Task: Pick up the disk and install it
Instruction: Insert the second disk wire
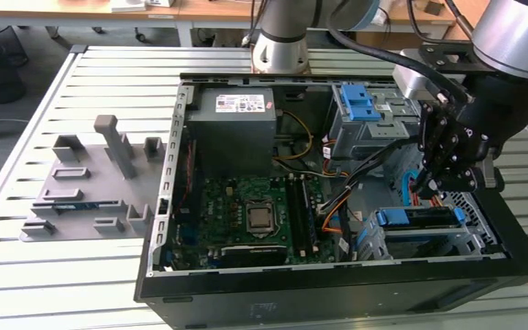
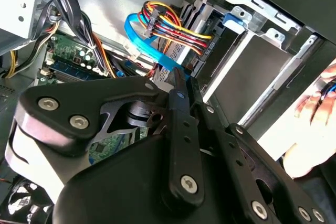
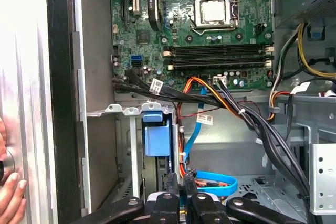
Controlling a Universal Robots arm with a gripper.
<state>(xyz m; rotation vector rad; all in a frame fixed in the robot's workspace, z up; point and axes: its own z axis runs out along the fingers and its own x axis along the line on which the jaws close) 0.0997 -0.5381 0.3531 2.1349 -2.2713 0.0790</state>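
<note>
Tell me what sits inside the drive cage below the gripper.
In the exterior view the drive cage holds the disk, blue rails showing, below the gripper. Its underside and connector end are covered by the cage.

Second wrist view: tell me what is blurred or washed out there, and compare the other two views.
Second wrist view: the gripper linkage up close looks soft, and a hand is pale and overexposed. First wrist view: the motherboard is evenly lit and crisp. Exterior view: the computer case interior is shadowed, the table slats bright.

exterior view high; wrist views inside case.
</note>
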